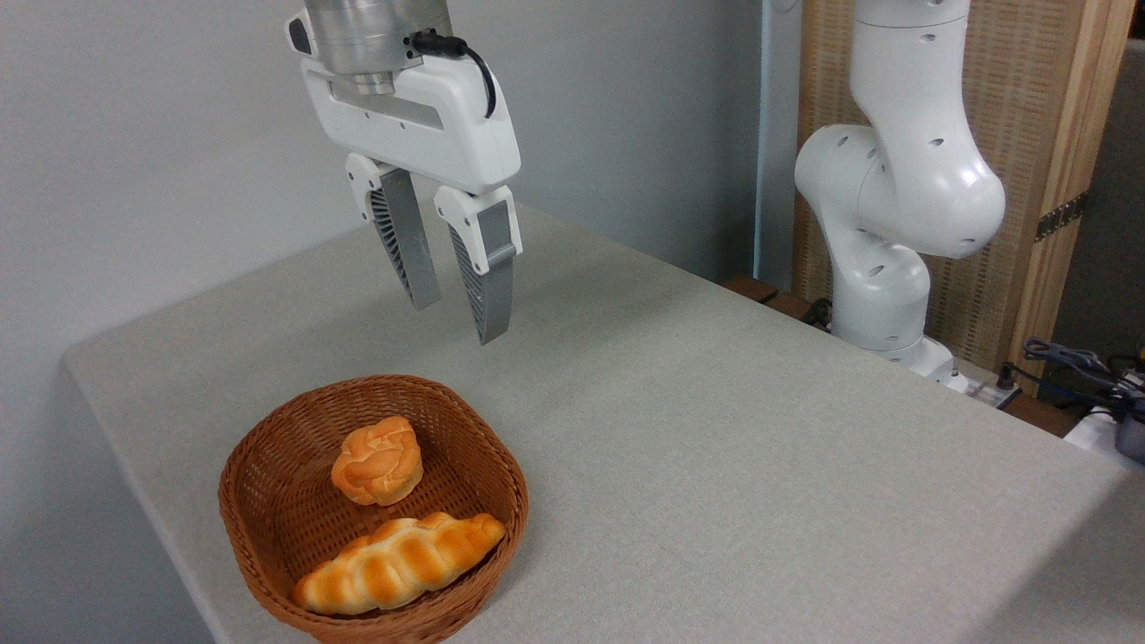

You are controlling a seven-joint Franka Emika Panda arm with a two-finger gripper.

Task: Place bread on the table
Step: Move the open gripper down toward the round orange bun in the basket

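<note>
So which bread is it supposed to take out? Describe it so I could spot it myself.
Look at the brown wicker basket near the front left of the grey table. Two breads lie inside; the bread meant is the small round one toward the back. Its knotted top and bun shape set it apart from the long braided loaf in front.

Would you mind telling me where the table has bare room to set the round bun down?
The table is bare to the right of the wicker basket, out to the arm's base, and behind the basket under the open pincer. The only crowded place is the basket, which holds the bun and the braided loaf.
</note>
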